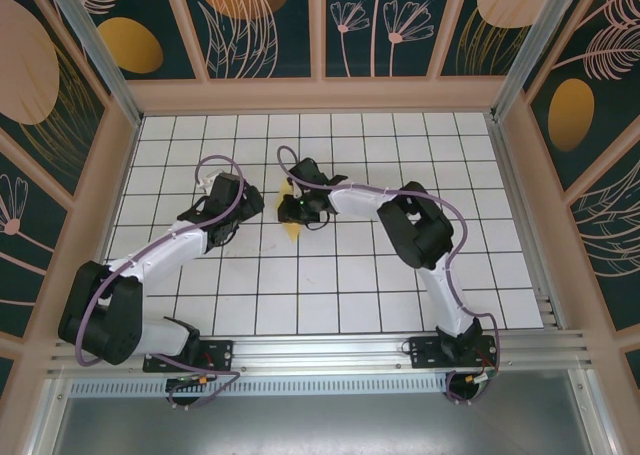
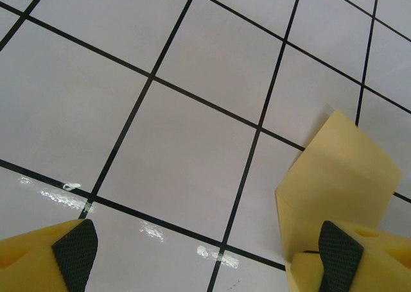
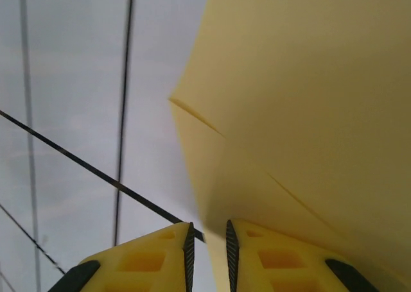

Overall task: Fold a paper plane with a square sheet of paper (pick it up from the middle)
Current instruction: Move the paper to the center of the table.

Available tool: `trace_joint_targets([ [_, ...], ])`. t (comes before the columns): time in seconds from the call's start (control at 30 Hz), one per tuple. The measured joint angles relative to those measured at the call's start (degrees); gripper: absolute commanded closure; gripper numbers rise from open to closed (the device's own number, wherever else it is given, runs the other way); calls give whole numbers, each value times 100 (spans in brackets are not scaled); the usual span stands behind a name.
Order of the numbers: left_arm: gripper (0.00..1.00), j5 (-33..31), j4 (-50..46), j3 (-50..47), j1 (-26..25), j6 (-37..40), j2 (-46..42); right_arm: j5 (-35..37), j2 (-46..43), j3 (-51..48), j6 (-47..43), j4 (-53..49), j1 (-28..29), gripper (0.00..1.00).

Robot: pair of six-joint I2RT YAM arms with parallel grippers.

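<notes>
Seen from above, a white table [image 1: 400,295] with a black grid is carrying two robot arms that are meeting near its centre. The right hand [image 1: 298,207] is over a folded yellow paper sheet [image 1: 291,227], whose pointed end is sticking out below the hand at 6 o'clock. The left hand [image 1: 243,207] is hovering just beside the paper, at its 9 o'clock.

In the right wrist view, the right hand [image 3: 207,247] is almost fully closed, leaving only a slit. The creased paper [image 3: 308,99] is running down into that slit and spreading up toward 1 o'clock, above the table [image 3: 64,112].

In the left wrist view, the left hand [image 2: 207,257] is spreading its fingers [image 2: 76,253] wide and gripping nothing. The paper [image 2: 340,176] is sitting at 4 o'clock, its lower edge disappearing behind the lower-right finger, over the tiles [image 2: 192,112].
</notes>
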Motion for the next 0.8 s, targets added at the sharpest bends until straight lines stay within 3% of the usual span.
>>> trace_joint_targets([
  [0.23,5,83,131,-59,20,2,-20,-225,-229,-216,-1373,-520,-107,75],
  [0.43,1,81,291,-219,20,2,-146,262,-1075,-966,-2212,-1320,-452,72],
  [0.57,1,83,348,-254,20,2,-155,501,-1460,-1045,-1952,-1290,-614,70],
  [0.8,2,229,586,-356,20,-133,-155,802,-1668,-1226,-564,-800,-210,74],
])
